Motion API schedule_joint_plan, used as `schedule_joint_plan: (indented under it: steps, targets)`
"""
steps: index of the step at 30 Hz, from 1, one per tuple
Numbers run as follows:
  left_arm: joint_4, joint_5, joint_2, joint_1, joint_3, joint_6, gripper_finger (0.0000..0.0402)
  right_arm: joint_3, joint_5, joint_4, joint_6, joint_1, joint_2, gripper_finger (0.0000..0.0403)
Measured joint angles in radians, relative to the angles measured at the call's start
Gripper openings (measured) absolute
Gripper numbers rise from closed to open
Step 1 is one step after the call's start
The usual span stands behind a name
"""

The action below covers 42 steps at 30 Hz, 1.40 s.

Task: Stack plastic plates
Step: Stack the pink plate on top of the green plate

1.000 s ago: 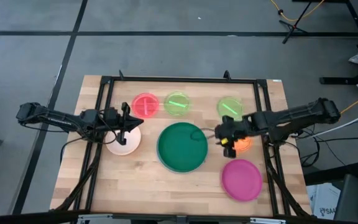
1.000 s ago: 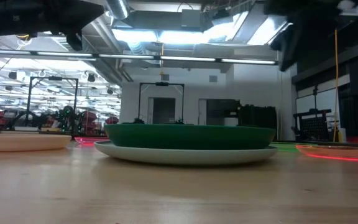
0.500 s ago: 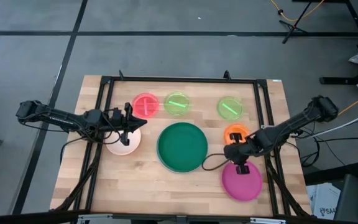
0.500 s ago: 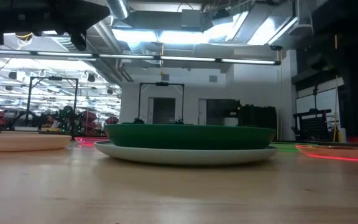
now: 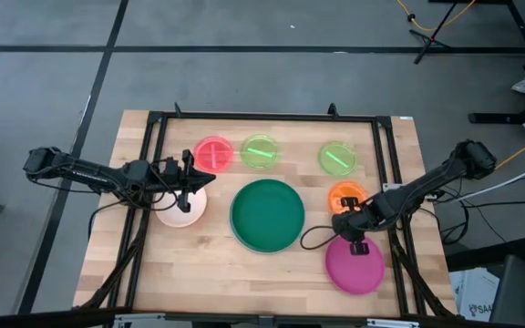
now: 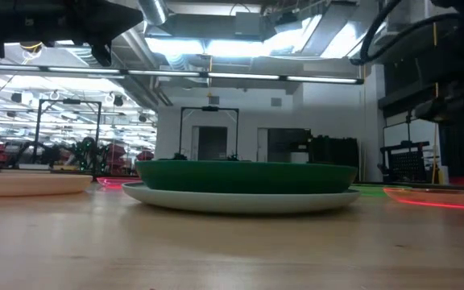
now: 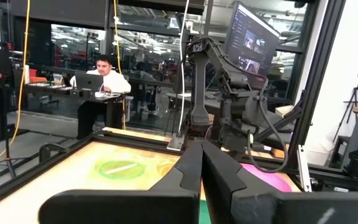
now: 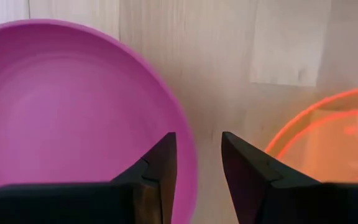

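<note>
The dark green plate (image 5: 268, 215) sits inside a pale plate (image 6: 240, 198) at the table's middle. The magenta plate (image 5: 355, 264) lies toward the near right, the orange plate (image 5: 346, 194) just beyond it. The cream-pink plate (image 5: 180, 208) lies to the left. The red plate (image 5: 213, 153) and two lime green plates (image 5: 261, 151) (image 5: 336, 158) stand along the far side. My right gripper (image 8: 197, 163) is open, pointing down, with one finger on each side of the magenta plate's far rim (image 8: 188, 149). My left gripper (image 7: 202, 148) is shut and held level over the cream-pink plate's far edge.
A black metal frame (image 5: 272, 117) runs around the table's far and side edges. Bare wood lies along the near edge (image 5: 217, 278). A person sits at a desk (image 7: 104, 74) in the room beyond the table.
My right gripper has moved from beside the orange plate toward the table's near edge, and now stands over the magenta plate's far rim. Most of that travel came in the first half second. The plates have stayed in place.
</note>
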Motion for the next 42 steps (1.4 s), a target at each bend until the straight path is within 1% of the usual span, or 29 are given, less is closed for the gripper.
schedule_joint_plan:
  steps: [7,19,25,29,31,36,38,42]
  targets:
    - [0.000,0.000,0.000,0.000,0.000,0.000,0.0002,-0.054,-0.041,0.099,-0.007,-0.001,0.001,0.0117]
    - [0.000,-0.006,0.000,0.000,0.000,0.001,0.0002,-0.129,-0.059,0.196,-0.007,-0.001,0.003,0.0117]
    - [0.000,-0.033,0.000,0.000,0.000,0.001,0.0002,-0.132,-0.061,0.226,-0.002,-0.001,0.003,0.0115]
    - [0.000,-0.033,0.000,0.000,0.000,0.001,0.0002,-0.132,-0.060,0.224,-0.007,-0.001,0.003,0.0088]
    - [0.001,-0.036,0.000,0.000,0.000,0.001,0.0002,-0.132,-0.060,0.224,-0.009,-0.001,0.003,0.0065]
    - [0.003,-0.082,0.000,0.000,0.000,0.000,0.0002,-0.132,-0.064,0.226,-0.011,-0.001,0.003,0.0009]
    - [0.003,-0.087,0.000,0.000,0.000,0.000,0.0002,-0.132,-0.066,0.229,0.002,-0.001,0.003,0.0006]
    - [0.004,-0.087,0.000,0.000,0.000,-0.002,0.0002,-0.132,-0.079,0.227,0.045,-0.003,0.003,0.0016]
